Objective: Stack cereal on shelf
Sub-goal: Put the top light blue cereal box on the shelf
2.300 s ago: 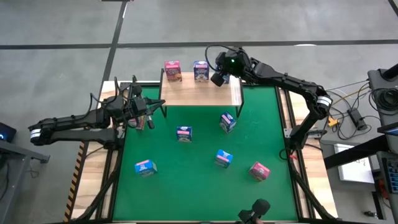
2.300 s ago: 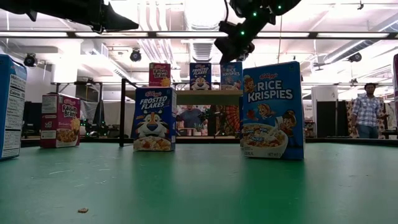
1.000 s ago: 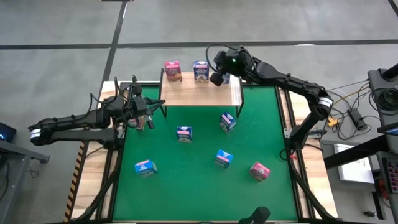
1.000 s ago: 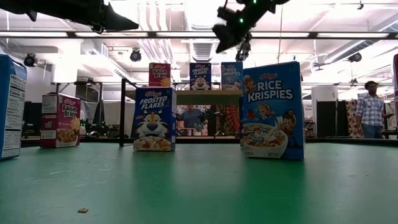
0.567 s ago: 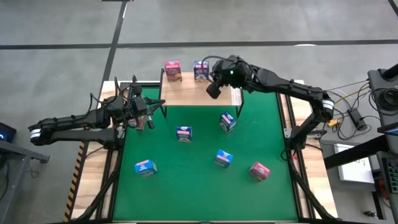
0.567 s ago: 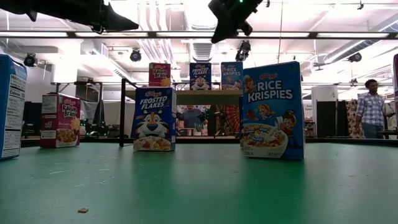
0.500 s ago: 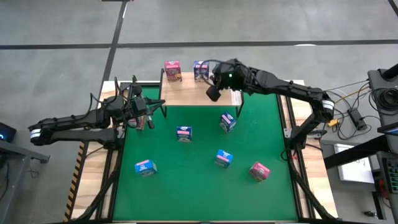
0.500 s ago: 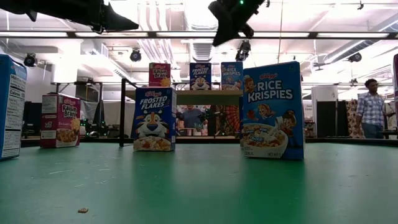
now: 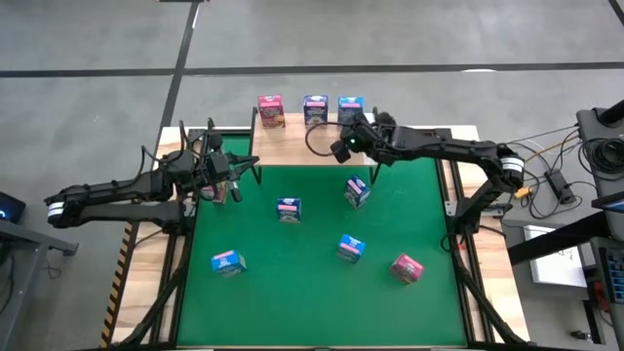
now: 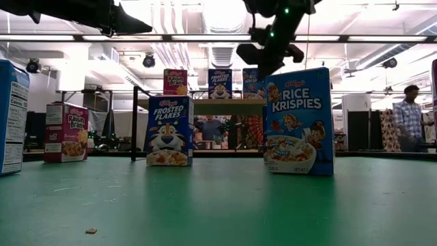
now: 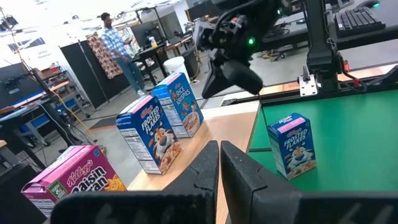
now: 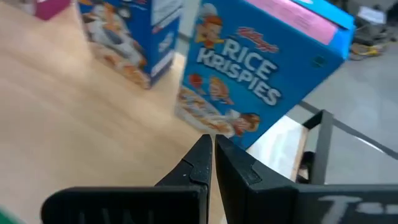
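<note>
The shelf (image 9: 302, 146) stands at the mat's far edge. On its far side three cereal boxes stand upright in a row: a pink one (image 9: 270, 110), a blue Frosted Flakes (image 9: 315, 109) and a blue Rice Krispies (image 9: 351, 107). My right gripper (image 9: 337, 150) hovers shut over the shelf top, on the near side of the Rice Krispies box (image 12: 261, 74), touching nothing. My left gripper (image 9: 237, 175) waits shut at the mat's left edge, level and holding nothing (image 11: 219, 155). More cereal boxes stand on the green mat (image 9: 289, 209) (image 9: 357, 190) (image 9: 350, 248).
More boxes stand at the mat's near side: a pink one (image 9: 407, 267) and one (image 9: 227, 261) at the near left. A pink Raisin Bran box (image 10: 66, 132) stands under my left arm. A person (image 10: 408, 116) walks in the room behind.
My right gripper has drawn back from above the Rice Krispies box toward the shelf's near edge, sunk lower and rolled about its own axis. It has stayed shut. The box stands uncovered on the shelf.
</note>
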